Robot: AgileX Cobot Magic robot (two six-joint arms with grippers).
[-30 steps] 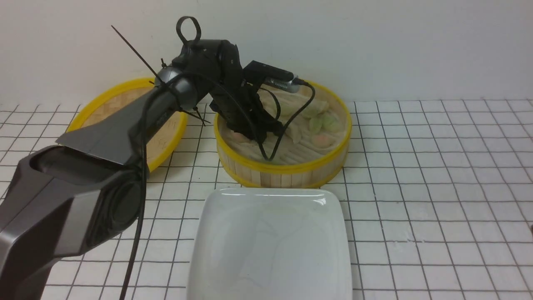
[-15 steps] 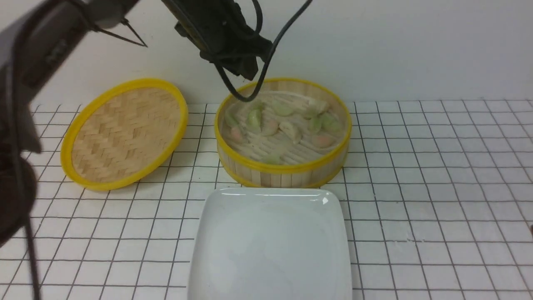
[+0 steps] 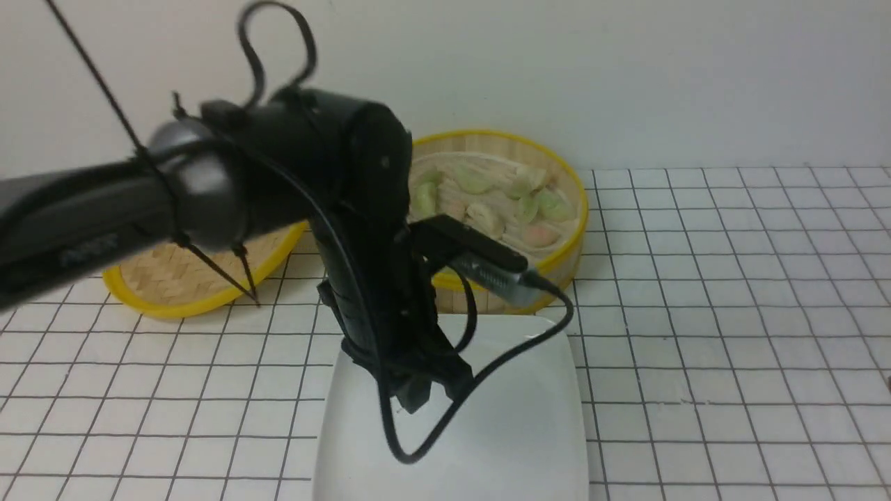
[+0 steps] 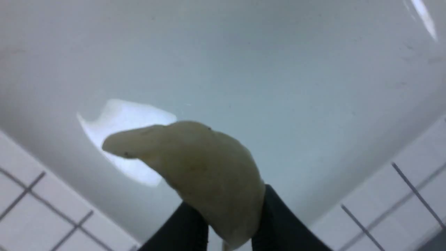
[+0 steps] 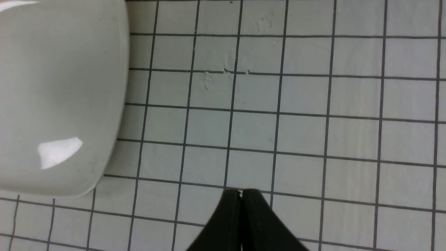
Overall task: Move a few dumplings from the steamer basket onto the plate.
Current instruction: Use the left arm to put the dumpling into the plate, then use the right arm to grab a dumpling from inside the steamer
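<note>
- Front view: the black left gripper [image 3: 418,398] hangs tip-down over the large glossy white rounded-square plate [image 3: 536,431], which sits at the near edge of the white tiled bench [image 3: 731,313]
- It's over the plate's left half, and from this side the jaws and whatever they carry are hidden behind the claw's own body
- Behind it, toward the bench's far edge, stands the round bamboo steamer basket [image 3: 576,209] with yellow rims
- Inside the basket lie small crescent dumplings [image 3: 480,182] in pale cream, light green and pink-orange
- Toward the far left corner lies the flat woven yellow-rimmed lid [image 3: 160,296], largely covered by the dark left arm [image 3: 104,209] sweeping across
- Left wrist view: here's the catch, the left gripper [image 4: 228,230] is clamped on one pale cream crescent dumpling [image 4: 202,164]
- The black fingers [image 4: 177,232] pinch one end and the pointed tip juts out free
- The plate [image 4: 278,69] fills the view right beneath; whether the dumpling touches it, I cannot tell
- Right wrist view: the right gripper [image 5: 241,197] is clenched, tips pressed together, over the tiled bench [image 5: 313,122] just beside a corner of the plate [image 5: 52,87]
</note>
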